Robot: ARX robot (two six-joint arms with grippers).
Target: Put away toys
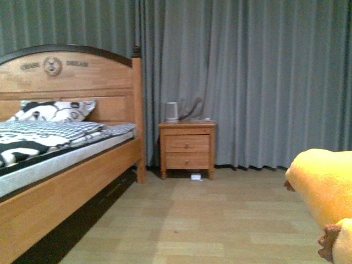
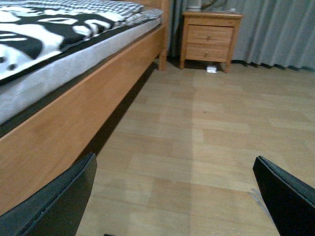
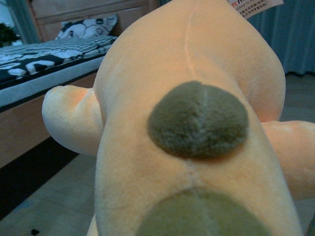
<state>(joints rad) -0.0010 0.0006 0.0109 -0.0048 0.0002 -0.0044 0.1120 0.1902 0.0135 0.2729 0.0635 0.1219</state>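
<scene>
I am watching the plush toy (image 3: 187, 64) filling the right wrist view: orange-yellow and soft, with a seam down its middle, dark rounded patches and a paper tag (image 3: 251, 6). In the front view it is sitting at the right edge. The right gripper is hidden, so I cannot tell its grip. The left gripper (image 2: 174, 162) is hanging spread wide and empty beside the bed (image 2: 74, 113). Bare floor (image 1: 220, 220) is lying open up to the nightstand (image 1: 187, 144).
</scene>
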